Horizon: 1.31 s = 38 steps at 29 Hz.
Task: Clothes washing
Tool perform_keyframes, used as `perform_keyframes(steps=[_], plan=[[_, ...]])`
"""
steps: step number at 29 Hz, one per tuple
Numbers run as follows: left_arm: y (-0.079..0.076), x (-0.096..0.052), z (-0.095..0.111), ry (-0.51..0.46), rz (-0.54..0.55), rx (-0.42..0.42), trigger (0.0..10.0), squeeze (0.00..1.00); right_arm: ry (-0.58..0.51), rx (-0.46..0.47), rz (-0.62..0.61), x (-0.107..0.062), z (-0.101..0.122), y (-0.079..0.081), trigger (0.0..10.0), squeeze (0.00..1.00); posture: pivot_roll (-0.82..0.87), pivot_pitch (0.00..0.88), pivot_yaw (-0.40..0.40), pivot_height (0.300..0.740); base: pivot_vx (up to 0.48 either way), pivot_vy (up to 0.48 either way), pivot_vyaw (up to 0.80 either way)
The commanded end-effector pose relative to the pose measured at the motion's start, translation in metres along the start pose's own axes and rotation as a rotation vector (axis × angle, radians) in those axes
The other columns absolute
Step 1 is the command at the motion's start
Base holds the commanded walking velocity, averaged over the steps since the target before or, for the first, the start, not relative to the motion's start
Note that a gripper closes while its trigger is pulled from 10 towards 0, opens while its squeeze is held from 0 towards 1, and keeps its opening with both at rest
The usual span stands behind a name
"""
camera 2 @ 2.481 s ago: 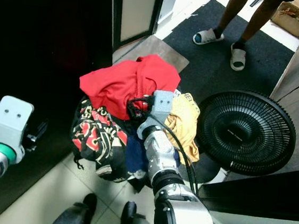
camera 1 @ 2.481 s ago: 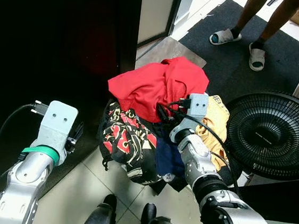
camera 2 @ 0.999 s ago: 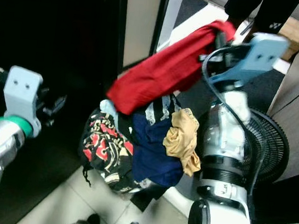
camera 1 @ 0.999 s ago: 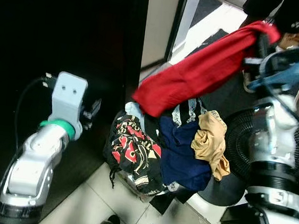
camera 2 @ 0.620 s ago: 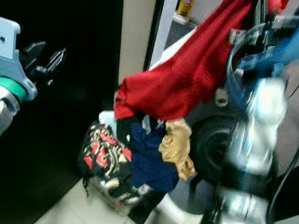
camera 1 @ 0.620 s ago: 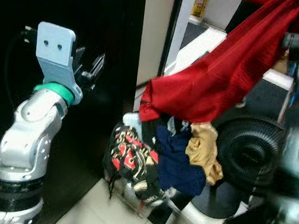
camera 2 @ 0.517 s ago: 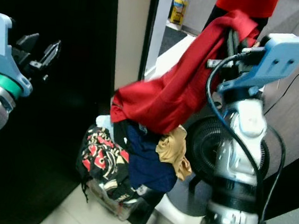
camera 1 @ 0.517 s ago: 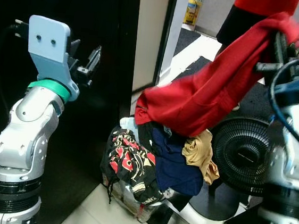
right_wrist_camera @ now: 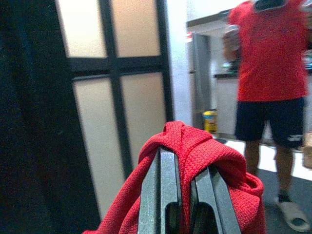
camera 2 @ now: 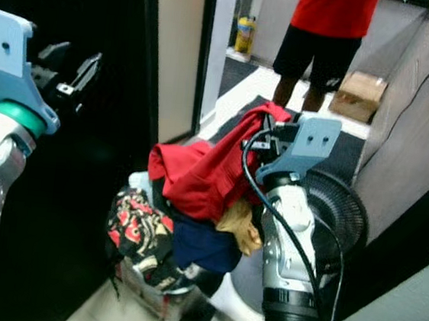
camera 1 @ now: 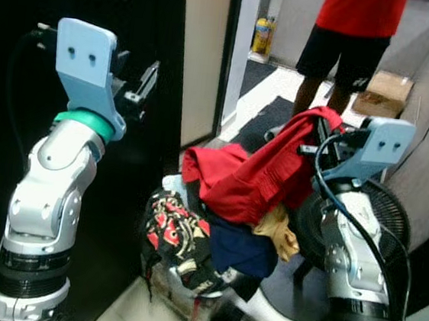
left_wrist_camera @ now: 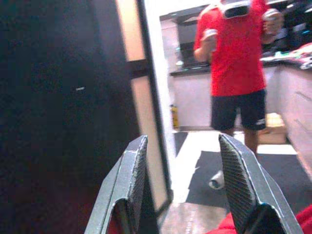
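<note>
A red garment (camera 1: 247, 179) hangs from my right gripper (camera 1: 319, 133), which is shut on a bunched fold of it; its lower end drapes onto the clothes pile. In the right wrist view both fingers (right_wrist_camera: 165, 185) pinch the red cloth (right_wrist_camera: 195, 146). Below it, a clear laundry basket (camera 1: 184, 299) holds a black-and-red patterned piece (camera 1: 173, 229), a navy piece (camera 1: 240, 249) and a tan piece (camera 1: 280, 230). My left gripper (camera 1: 138, 83) is raised at about the person's waist height beside the dark panel, open and holding nothing, fingers (left_wrist_camera: 131, 180) spread.
A person in a red shirt and black shorts (camera 1: 359, 30) stands on the dark mat beyond the basket. A black floor fan (camera 1: 385, 217) sits right behind my right arm. A dark door panel (camera 1: 160, 17) is to the left, a cardboard box (camera 1: 389, 85) and wooden cabinet side to the right.
My right gripper has gone up with the red garment, so less of it now rests on the pile. The camera has tilted up. The left gripper has risen and stays open.
</note>
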<state>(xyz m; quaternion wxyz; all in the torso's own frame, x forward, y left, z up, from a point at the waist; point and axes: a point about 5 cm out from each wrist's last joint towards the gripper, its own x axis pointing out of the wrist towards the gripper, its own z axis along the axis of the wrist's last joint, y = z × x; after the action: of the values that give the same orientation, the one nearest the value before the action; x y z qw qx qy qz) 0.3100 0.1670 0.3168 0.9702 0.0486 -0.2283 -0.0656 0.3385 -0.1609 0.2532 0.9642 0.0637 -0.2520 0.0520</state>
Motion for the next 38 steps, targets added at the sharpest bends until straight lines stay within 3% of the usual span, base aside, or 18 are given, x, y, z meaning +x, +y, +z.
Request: perform_keyframes(steps=[1, 10, 12, 13, 15, 16, 17, 20, 26, 31, 38], plan=[[0.0, 0.004, 0.006, -0.02, -0.003, -0.009, 10.0, 0.0, -0.046, 0.027, -0.043, 0.007, 0.015, -0.007, 10.0, 0.0, 0.08, 0.0, 0.042, 0.74, 0.0, 0.0, -0.8], [0.007, 0.015, 0.029, -0.099, -0.005, -0.01, 10.0, 0.0, -0.146, 0.117, -0.069, 0.023, 0.042, -0.007, 10.0, 0.0, 0.09, 0.0, 0.051, 0.74, 0.0, 0.0, -0.8], [0.009, 0.021, 0.041, -0.146, -0.019, -0.003, 10.0, 0.0, -0.183, 0.233, -0.039, 0.026, 0.048, 0.002, 10.0, 0.0, 0.1, 0.0, 0.056, 0.74, 0.0, 0.0, -0.8], [0.009, 0.021, 0.041, -0.146, -0.019, -0.003, 10.0, 0.0, -0.183, 0.233, -0.039, 0.026, 0.048, 0.002, 10.0, 0.0, 0.1, 0.0, 0.056, 0.74, 0.0, 0.0, -0.8], [0.014, 0.026, 0.053, -0.188, -0.026, 0.02, 10.0, 0.0, -0.201, 0.345, -0.013, 0.026, 0.049, 0.01, 10.0, 0.0, 0.11, 0.0, 0.07, 0.74, 0.0, 0.0, -0.8], [0.014, 0.026, 0.053, -0.188, -0.026, 0.02, 10.0, 0.0, -0.201, 0.345, -0.013, 0.026, 0.049, 0.01, 10.0, 0.0, 0.11, 0.0, 0.07, 0.74, 0.0, 0.0, -0.8], [0.02, 0.031, 0.061, -0.207, -0.018, 0.024, 10.0, 0.0, -0.212, 0.459, -0.004, 0.024, 0.05, 0.013, 10.0, 0.0, 0.11, 0.0, 0.079, 0.74, 0.0, 0.0, -0.8], [0.026, 0.034, 0.067, -0.219, -0.011, 0.018, 10.0, 0.0, -0.218, 0.495, 0.0, 0.023, 0.051, 0.014, 10.0, 0.0, 0.11, 0.0, 0.088, 0.74, 0.0, 0.0, -0.8], [0.031, 0.038, 0.074, -0.234, -0.005, 0.008, 10.0, 0.0, -0.216, 0.492, -0.003, 0.023, 0.05, 0.014, 10.0, 0.0, 0.11, 0.0, 0.098, 0.74, 0.0, 0.0, -0.8], [0.031, 0.04, 0.075, -0.238, -0.012, 0.013, 10.0, 0.0, -0.23, 0.412, -0.018, 0.023, 0.052, 0.011, 10.0, 0.0, 0.11, 0.0, 0.101, 0.74, 0.0, 0.0, -0.48], [0.032, 0.04, 0.073, -0.234, -0.009, 0.013, 10.0, 0.0, -0.22, 0.425, -0.016, 0.024, 0.051, 0.009, 10.0, 0.0, 0.11, 0.0, 0.098, 0.74, 0.0, 0.0, -0.8]])
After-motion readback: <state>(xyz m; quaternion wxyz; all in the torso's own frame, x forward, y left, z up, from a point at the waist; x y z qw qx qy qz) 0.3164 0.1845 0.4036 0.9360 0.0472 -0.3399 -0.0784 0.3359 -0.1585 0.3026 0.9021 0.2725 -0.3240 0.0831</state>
